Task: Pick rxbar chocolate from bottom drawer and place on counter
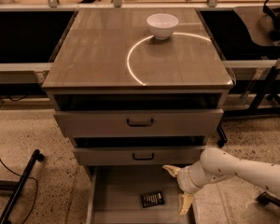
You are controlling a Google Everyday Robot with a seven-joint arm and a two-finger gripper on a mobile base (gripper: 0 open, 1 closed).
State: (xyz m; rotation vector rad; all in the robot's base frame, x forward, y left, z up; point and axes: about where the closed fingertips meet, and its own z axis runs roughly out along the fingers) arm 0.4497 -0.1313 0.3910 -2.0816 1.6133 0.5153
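The rxbar chocolate is a small dark wrapped bar lying flat on the floor of the bottom drawer, which is pulled open below the two upper drawers. My gripper is on the white arm that reaches in from the right. It hangs over the drawer's right side, just right of the bar and apart from it, with its two pale fingers spread wide. It holds nothing. The counter is the glossy brown top with a white arc line.
A white bowl stands at the back of the counter on the arc. The two upper drawers with black handles are slightly ajar. A black stand leg lies on the speckled floor at left, and a metal frame at right.
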